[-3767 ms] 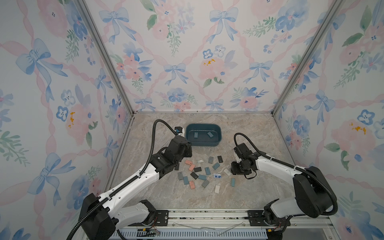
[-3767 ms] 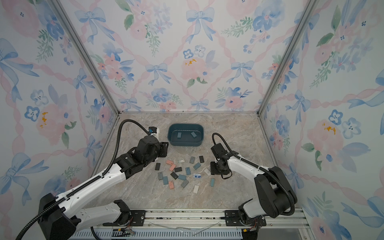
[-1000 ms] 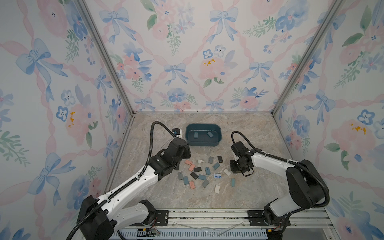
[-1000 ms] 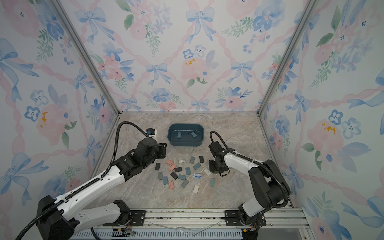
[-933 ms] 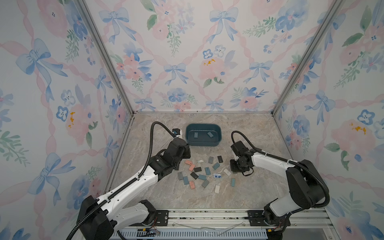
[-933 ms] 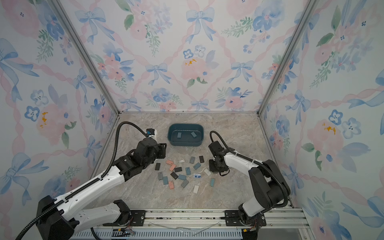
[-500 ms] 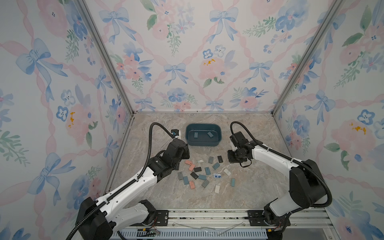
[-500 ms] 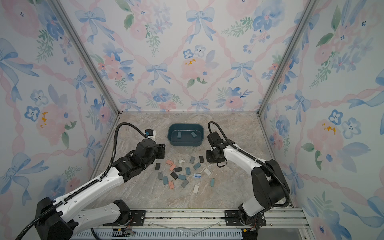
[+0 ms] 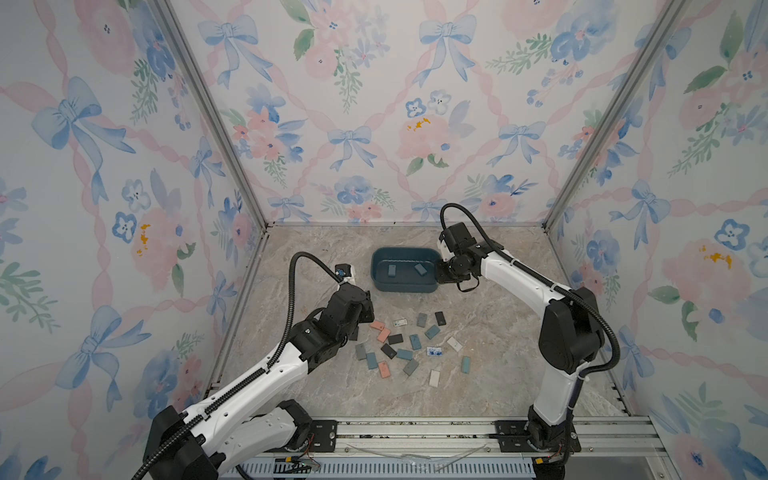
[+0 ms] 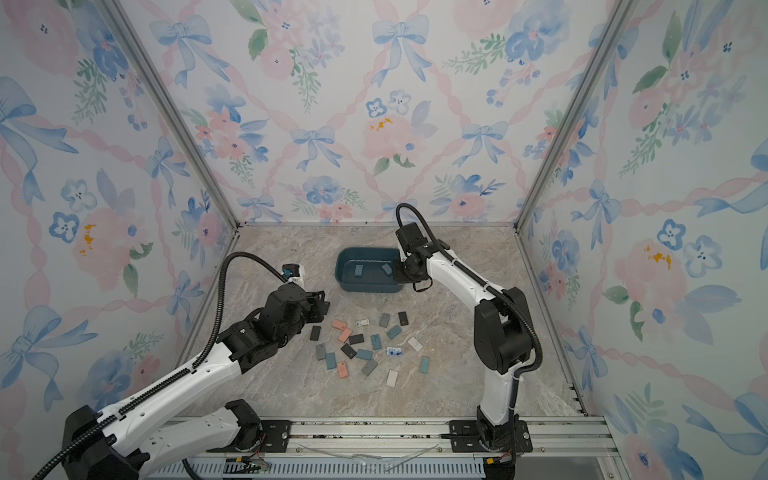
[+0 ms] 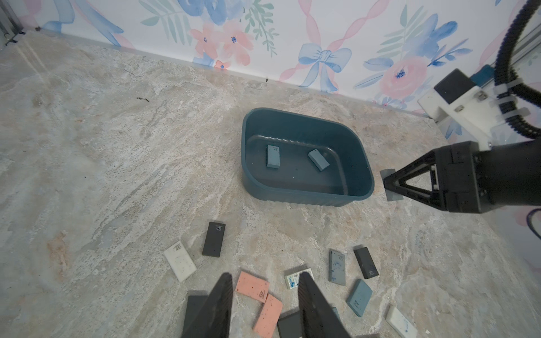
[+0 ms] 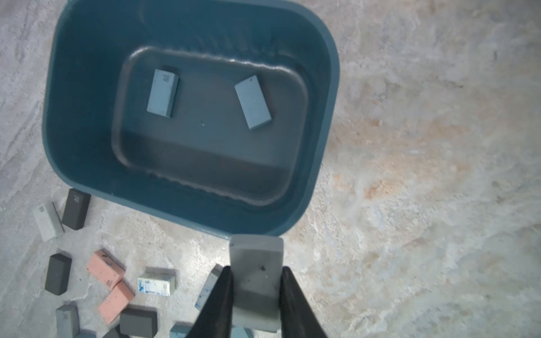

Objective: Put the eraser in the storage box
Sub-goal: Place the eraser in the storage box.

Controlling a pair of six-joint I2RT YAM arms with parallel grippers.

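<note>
A beige-and-grey marbled tabletop lay underneath. Walls papered with blue bows and pink flowers rose from its back and both sides, metal posts stood at its two far corners, and a silver rail ran along its near edge.

Grey eraser in the black right gripper; ahead of it, teal box with two blue-grey erasers; floral walls.

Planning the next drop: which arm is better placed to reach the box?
Right. The right tool holds a grey eraser just outside the box; the left tool hangs open, empty, over the pile.
</note>
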